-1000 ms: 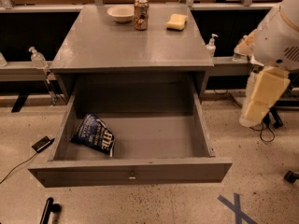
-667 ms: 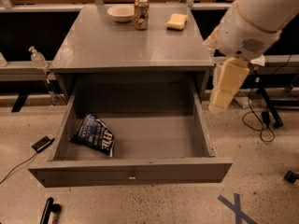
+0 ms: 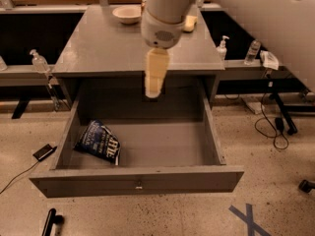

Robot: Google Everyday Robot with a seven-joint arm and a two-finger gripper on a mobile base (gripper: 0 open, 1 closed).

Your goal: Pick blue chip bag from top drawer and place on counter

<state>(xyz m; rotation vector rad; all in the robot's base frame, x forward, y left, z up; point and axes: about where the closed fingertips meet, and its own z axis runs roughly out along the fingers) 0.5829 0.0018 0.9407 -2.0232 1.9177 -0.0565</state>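
Blue chip bag (image 3: 98, 141), the only one in sight, lies on the floor of the single open drawer (image 3: 138, 180), in its front left corner, at lower left of the frame. The bag's long axis runs on a diagonal, from the drawer's left wall toward the front panel. Its white-edged end points to the lower right, and the white lettering faces up.

On the floor in the foreground, one blue tape cross (image 3: 248, 220) sits at lower right. One small black device (image 3: 44, 152) lies at left, just beside the drawer.

Above the middle of the drawer's rear half hangs the one gripper (image 3: 152, 93), cream-coloured and pointing down at a slight tilt, well apart from the bag. How far open it is cannot be told from this angle. The bag is not in its hold.

Behind it the grey counter (image 3: 108, 48) fills the upper centre. One pale bowl (image 3: 127, 14) and one yellow block (image 3: 189, 23) stand at its far edge. Three clear bottles stand on the low ledges either side: one at left (image 3: 38, 62) and two at right (image 3: 223, 47).
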